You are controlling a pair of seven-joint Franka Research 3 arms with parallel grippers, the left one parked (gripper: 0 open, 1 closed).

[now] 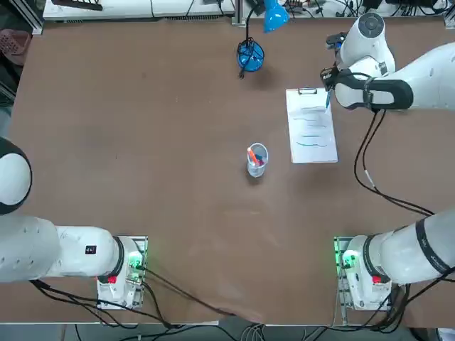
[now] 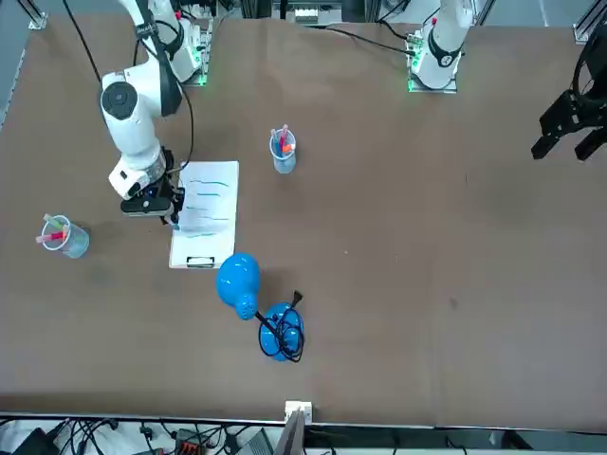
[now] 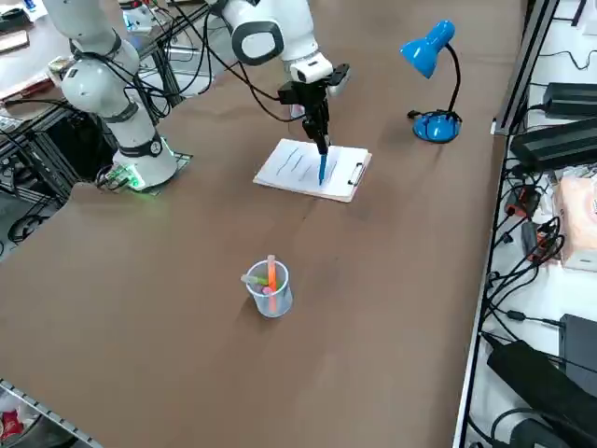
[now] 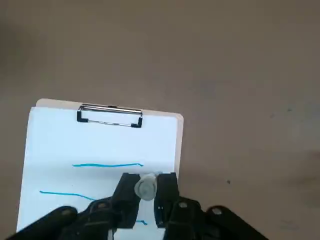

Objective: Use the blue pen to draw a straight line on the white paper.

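- The 2 fingers [image 4: 127, 192] of the right gripper [image 4: 146, 187] clamp the blue pen [image 3: 322, 166] upright, tip down for marking.
- It hangs over the white paper [image 1: 311, 128] near the clip [image 4: 110, 115], likely seeking bare space.

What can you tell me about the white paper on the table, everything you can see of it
The white paper is a rectangular sheet lying flat on the brown table, with a small metal clip on one short edge. Several short teal lines run across it. The right gripper, shut on the blue pen, holds the pen upright with its tip down on or just above the sheet near one long edge; actual contact cannot be told.
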